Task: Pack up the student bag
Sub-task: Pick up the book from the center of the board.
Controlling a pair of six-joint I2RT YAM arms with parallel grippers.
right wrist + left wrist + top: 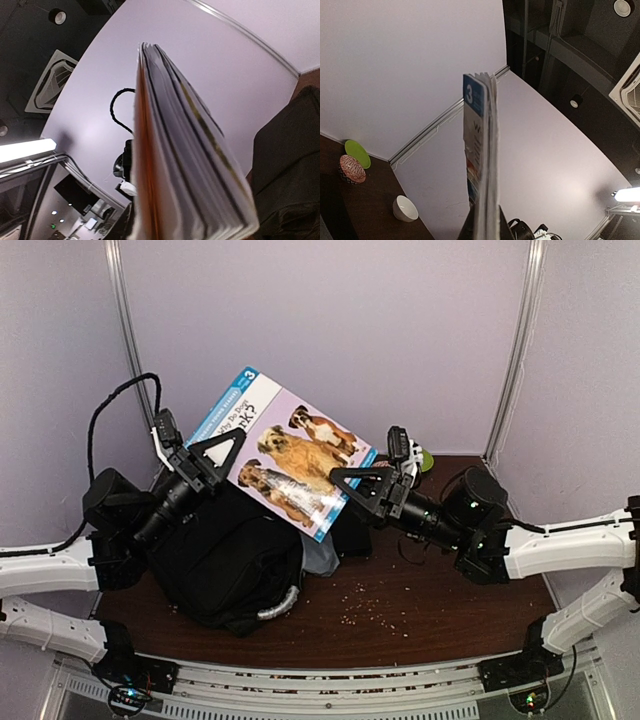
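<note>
Pinching the left edge of the thin glossy paperback book (290,455) with dogs on its cover, the left gripper (222,452) should lower in step with the right gripper (352,485), clamped on the opposite edge, sliding it into the large black fabric student bag (225,555) lying just beneath on the brown table (420,590).

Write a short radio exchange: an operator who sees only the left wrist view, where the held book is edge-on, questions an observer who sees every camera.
Operator: I only see page edges. What is on the cover?
Observer: The book has three dogs pictured on its cover, by the top view.
Operator: Where is the student bag?
Observer: The student bag lies on the table at the left, with its silvery handle toward the near edge.
</note>
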